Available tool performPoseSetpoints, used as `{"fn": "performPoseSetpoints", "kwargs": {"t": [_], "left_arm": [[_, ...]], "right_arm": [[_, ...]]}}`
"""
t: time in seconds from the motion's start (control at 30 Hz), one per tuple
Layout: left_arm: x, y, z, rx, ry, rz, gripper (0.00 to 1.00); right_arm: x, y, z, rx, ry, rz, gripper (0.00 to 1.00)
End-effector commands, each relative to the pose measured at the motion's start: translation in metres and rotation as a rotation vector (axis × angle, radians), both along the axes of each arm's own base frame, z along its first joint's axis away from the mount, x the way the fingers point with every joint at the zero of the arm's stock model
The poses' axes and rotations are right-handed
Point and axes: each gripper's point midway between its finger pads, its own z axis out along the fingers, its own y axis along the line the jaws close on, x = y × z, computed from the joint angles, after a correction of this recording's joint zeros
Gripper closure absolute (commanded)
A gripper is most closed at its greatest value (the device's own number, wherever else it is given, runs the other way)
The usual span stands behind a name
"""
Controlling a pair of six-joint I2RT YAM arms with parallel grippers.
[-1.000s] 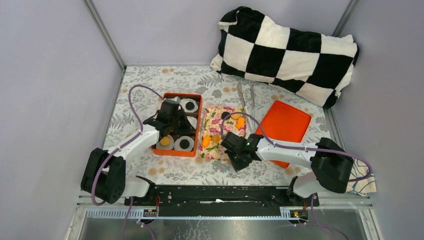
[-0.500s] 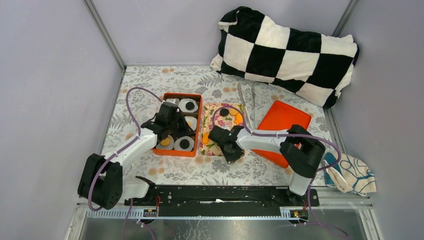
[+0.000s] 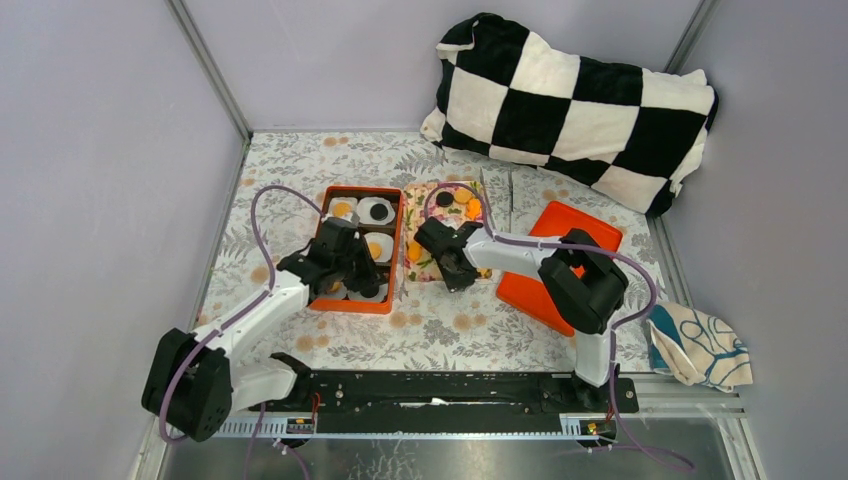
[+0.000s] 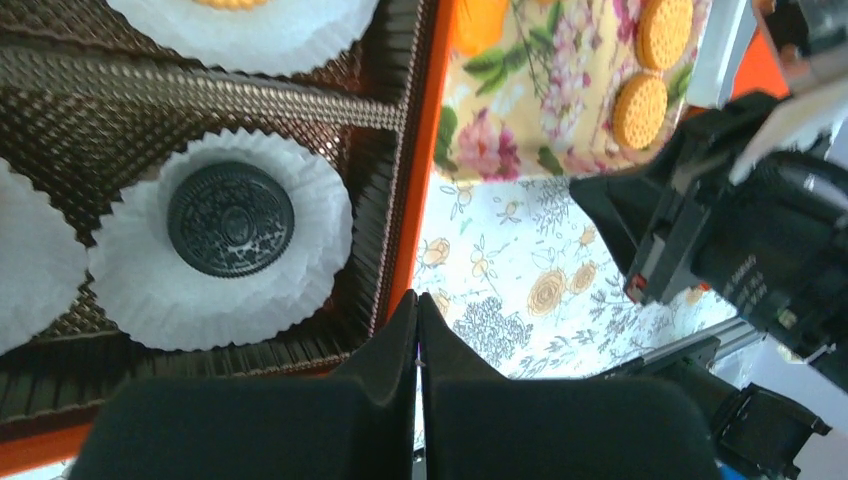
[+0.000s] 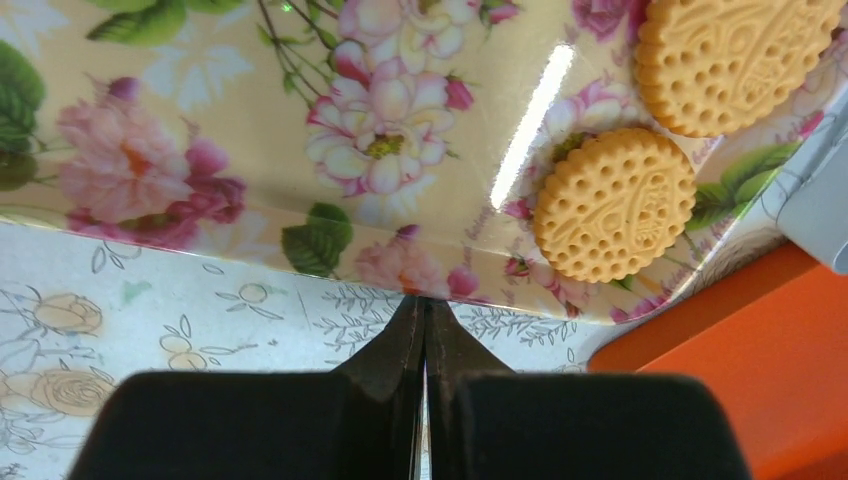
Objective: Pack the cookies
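The cookies are flat round discs. Some golden cookies [image 3: 462,196] and a black one [image 3: 444,199] lie on the floral tray [image 3: 428,232]. Two golden ones [image 5: 613,203] show close in the right wrist view. Others sit in white paper cups in the orange box [image 3: 398,262], such as a black cookie [image 4: 230,220]. My left gripper [image 4: 417,300] is shut and empty over the box's near right rim; in the top view it [image 3: 378,278] is above the box. My right gripper [image 5: 424,302] is shut, its tips against the tray's near edge [image 3: 452,278].
An orange lid [image 3: 575,240] lies right of the tray. Metal tongs [image 3: 497,185] lie along the tray's right side, partly hidden. A checkered pillow [image 3: 575,100] fills the back right. A patterned cloth [image 3: 700,345] lies at the near right edge.
My right gripper has swung left and away, and the floral tray has slid toward the back of the table. My left gripper has drawn back toward the box's near end.
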Motion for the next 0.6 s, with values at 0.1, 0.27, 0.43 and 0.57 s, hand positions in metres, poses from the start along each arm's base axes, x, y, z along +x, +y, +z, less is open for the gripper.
{"fn": "performPoseSetpoints", "kwargs": {"t": [0.1, 0.27, 0.43, 0.57], "left_arm": [[-0.04, -0.003, -0.025, 0.035, 0.104, -0.038, 1.0], [-0.06, -0.002, -0.041, 0.069, 0.147, -0.072, 1.0], [-0.062, -0.006, -0.035, 0.072, 0.132, -0.1, 1.0], [-0.05, -0.015, -0.004, 0.019, 0.039, -0.088, 1.0]], "right_arm": [[0.042, 0.007, 0.001, -0.004, -0.057, -0.016, 1.0], [0.06, 0.014, 0.005, 0.01, -0.067, -0.01, 1.0], [0.07, 0.019, 0.006, 0.009, -0.074, -0.001, 1.0], [0.08, 0.017, 0.002, 0.007, -0.081, -0.011, 1.0]]}}
